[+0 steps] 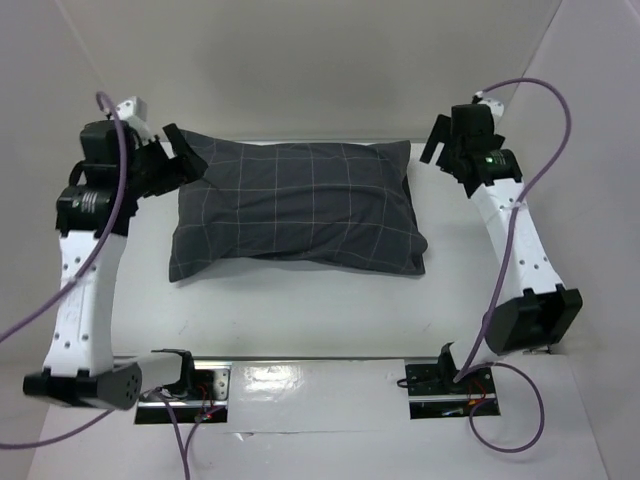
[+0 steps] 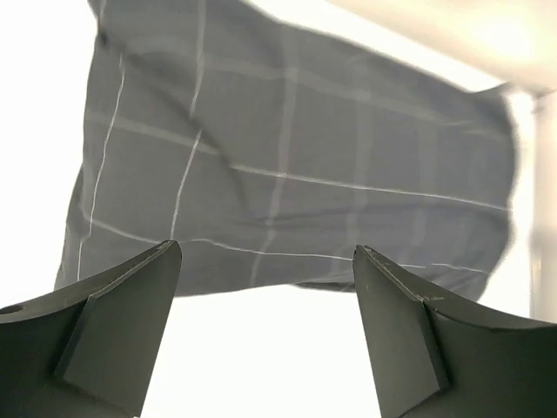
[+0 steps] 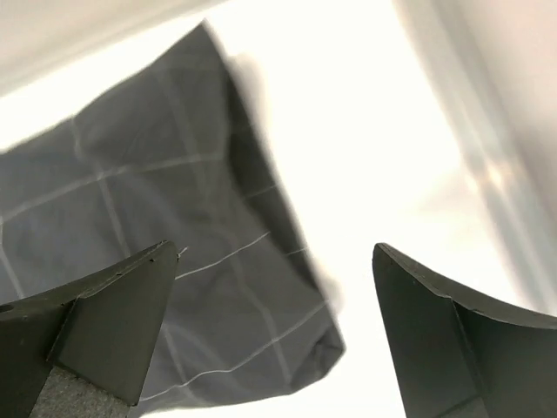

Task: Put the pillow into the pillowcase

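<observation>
The pillowcase [image 1: 300,210], dark grey with a thin light check, lies puffed up across the far middle of the white table [image 1: 300,310]. The pillow is hidden; no white cloth shows at any edge. My left gripper [image 1: 186,152] hovers at the case's far left corner, jaws wide apart and empty. In the left wrist view the pillowcase [image 2: 287,174] fills the space beyond the left gripper [image 2: 267,248]. My right gripper [image 1: 441,150] stands open just off the far right corner, holding nothing. From the right wrist, a corner of the pillowcase [image 3: 174,261] lies below the right gripper [image 3: 274,246].
White walls [image 1: 320,70] close the table in at the back and both sides. Purple cables [image 1: 545,150] loop from both arms. Two metal base plates [image 1: 190,385] sit at the near edge.
</observation>
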Controlling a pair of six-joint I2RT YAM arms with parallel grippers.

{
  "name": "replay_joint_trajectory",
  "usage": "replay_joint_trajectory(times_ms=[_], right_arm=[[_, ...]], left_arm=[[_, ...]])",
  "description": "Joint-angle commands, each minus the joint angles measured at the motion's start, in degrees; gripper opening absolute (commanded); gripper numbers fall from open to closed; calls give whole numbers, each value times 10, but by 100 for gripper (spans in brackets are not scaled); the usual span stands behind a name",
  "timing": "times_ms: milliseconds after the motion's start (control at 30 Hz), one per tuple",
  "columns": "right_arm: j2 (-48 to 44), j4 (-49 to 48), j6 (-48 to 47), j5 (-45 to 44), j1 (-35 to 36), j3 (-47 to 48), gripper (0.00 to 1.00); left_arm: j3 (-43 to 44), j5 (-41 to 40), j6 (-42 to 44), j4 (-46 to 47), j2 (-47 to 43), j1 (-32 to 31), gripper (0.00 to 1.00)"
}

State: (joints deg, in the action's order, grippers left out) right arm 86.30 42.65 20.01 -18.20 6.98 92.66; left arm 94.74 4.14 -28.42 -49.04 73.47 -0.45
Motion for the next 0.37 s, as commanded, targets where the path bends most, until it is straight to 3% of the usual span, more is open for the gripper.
replay_joint_trajectory(times_ms=[0, 333], right_arm=[[-42, 77, -7, -139, 1, 34, 100], [-155, 45, -7, -164, -4, -46, 100]], left_arm=[[6, 13, 27, 33, -49, -8, 93], [-36, 42, 27, 50, -97, -8, 92]])
